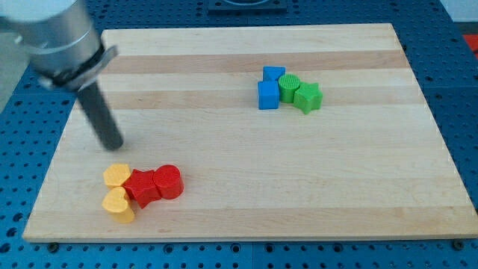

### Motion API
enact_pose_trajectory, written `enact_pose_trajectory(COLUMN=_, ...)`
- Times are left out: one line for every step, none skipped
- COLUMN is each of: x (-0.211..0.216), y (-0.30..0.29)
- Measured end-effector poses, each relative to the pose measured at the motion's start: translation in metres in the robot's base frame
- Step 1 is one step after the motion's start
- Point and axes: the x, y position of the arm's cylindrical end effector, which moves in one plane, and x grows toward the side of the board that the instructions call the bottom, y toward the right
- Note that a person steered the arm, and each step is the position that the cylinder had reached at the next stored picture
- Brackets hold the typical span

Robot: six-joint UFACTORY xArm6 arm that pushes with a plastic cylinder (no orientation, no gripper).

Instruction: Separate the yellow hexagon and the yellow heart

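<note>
Yellow hexagon (116,175) and yellow heart (118,204) sit together near the view's bottom left corner of the wooden worktop (299,179), the hexagon just above the heart in the view, the two touching or nearly so. Pressed against their right sides is a red star-like block (142,187), and touching that on its right is a second red block (169,181), rounded, its exact shape hard to make out. The four form one tight cluster.

My tip (113,143) is down near the board above this cluster in the view, a little up and to the left of the yellow hexagon, apart from it and touching no block. The dark rod rises from there toward the view's top left, where my grey body is blurred at the corner of the frame. I carry no claw, only this rod, so of a claw released or clenched I cannot tell anything; nothing is being held.

Well apart, toward the view's upper right of the worktop, lies a second cluster: a blue cube (268,96) with another blue block (274,74) just behind it, its shape unclear, then a green round ridged block (289,87) touching them on the right, and a green star-like block (307,98) against that one at the far right.

The board rests on a blue perforated surface (455,134) that shows all around its edges.
</note>
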Motion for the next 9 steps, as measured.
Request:
enact_pose_trajectory(x=0.016, y=0.000)
enact_pose_trajectory(x=0.010, y=-0.002)
enact_pose_trajectory(x=0.005, y=-0.004)
enact_pose_trajectory(x=-0.004, y=-0.004)
enact_pose_trajectory(x=-0.039, y=-0.006)
enact_pose_trajectory(x=-0.038, y=-0.010)
enact_pose_trajectory(x=0.000, y=-0.059)
enact_pose_trajectory(x=0.008, y=-0.063)
enact_pose_trajectory(x=0.020, y=-0.057)
